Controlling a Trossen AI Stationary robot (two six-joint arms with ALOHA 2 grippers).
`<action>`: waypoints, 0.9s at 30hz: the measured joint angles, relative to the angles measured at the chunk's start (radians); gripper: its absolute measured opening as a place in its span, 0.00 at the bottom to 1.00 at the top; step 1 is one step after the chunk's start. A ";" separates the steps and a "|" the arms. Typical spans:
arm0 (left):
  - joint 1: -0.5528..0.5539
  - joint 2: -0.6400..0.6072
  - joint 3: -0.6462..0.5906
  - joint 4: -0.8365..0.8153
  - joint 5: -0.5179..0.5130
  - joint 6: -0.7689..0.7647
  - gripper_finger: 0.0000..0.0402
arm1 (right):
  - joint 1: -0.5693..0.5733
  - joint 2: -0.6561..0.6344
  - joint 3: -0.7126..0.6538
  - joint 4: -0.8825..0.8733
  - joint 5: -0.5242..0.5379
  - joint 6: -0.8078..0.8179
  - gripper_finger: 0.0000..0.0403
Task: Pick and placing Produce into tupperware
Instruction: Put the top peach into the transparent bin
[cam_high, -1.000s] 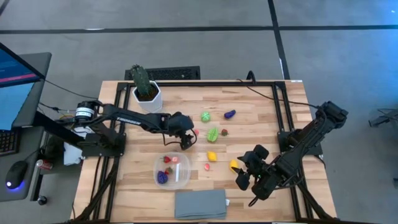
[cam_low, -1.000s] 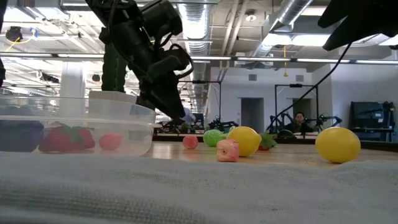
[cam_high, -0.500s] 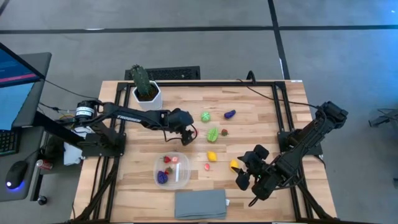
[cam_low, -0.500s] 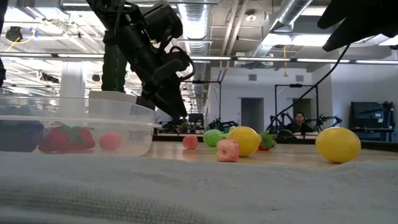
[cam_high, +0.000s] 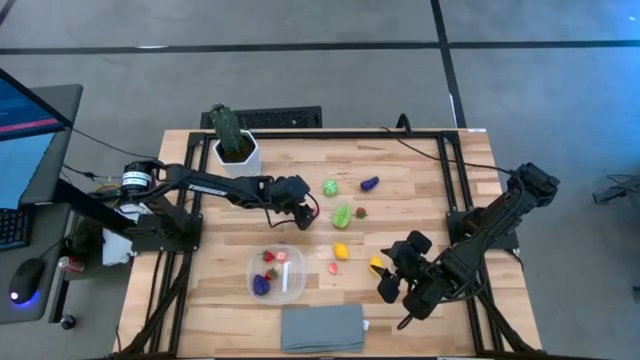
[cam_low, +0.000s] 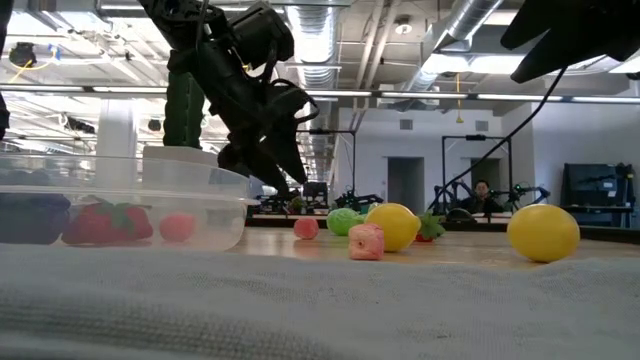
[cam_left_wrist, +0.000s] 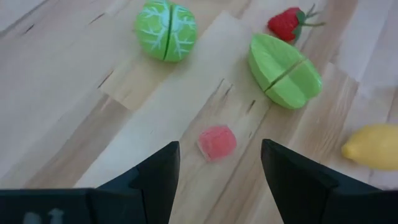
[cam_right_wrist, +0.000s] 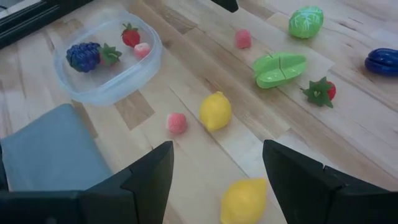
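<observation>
- Clear rounded-square plastic tupperware (cam_high: 277, 272) sitting near the front of the pale wooden table (cam_high: 420, 180), just short of the left gripper (cam_high: 309, 214) on its near side; already loaded with a purple berry cluster (cam_high: 262, 285), a red strawberry (cam_high: 268, 257) and a pink lump (cam_high: 281, 256), so likely parked there as the drop point within easy reach.
- Flat grey folded cloth (cam_high: 322, 327) lying just in front of the tupperware, no part in the job.
- Tall green cactus in a white pot (cam_high: 232, 140) at the back corner, beside the left arm's forearm, well out of the way.
- Left gripper hanging over the table, jaws apart and empty, small pink cube (cam_left_wrist: 216, 142) lying directly between and ahead of the two fingers in the left wrist view; seemingly lined up to straddle it before coming down.
- Just beyond that cube: round green cabbage (cam_left_wrist: 165, 30), split green leafy piece (cam_left_wrist: 285, 70), small red strawberry with stem (cam_left_wrist: 286, 23), all untouched.
- Purple eggplant (cam_high: 370, 183) farther off toward the back.
- Small yellow lemon (cam_high: 341, 251) and pink berry (cam_high: 333, 268) lying between the two grippers.
- Right gripper (cam_high: 392, 284) waiting at the table's front right, fingers spread, nothing held; larger yellow lemon (cam_high: 377, 265) just beside it, plausibly its own next pick.
</observation>
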 joint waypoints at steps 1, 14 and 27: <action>0.000 0.000 0.000 0.001 -0.003 -0.013 0.53 | 0.000 0.000 0.000 0.000 0.000 0.000 0.67; 0.005 0.000 0.000 0.008 0.078 -0.150 0.53 | 0.000 0.000 0.000 0.001 0.000 -0.001 0.67; 0.027 0.010 0.000 0.009 0.090 -0.296 0.53 | 0.000 0.000 0.000 0.004 0.000 -0.024 0.67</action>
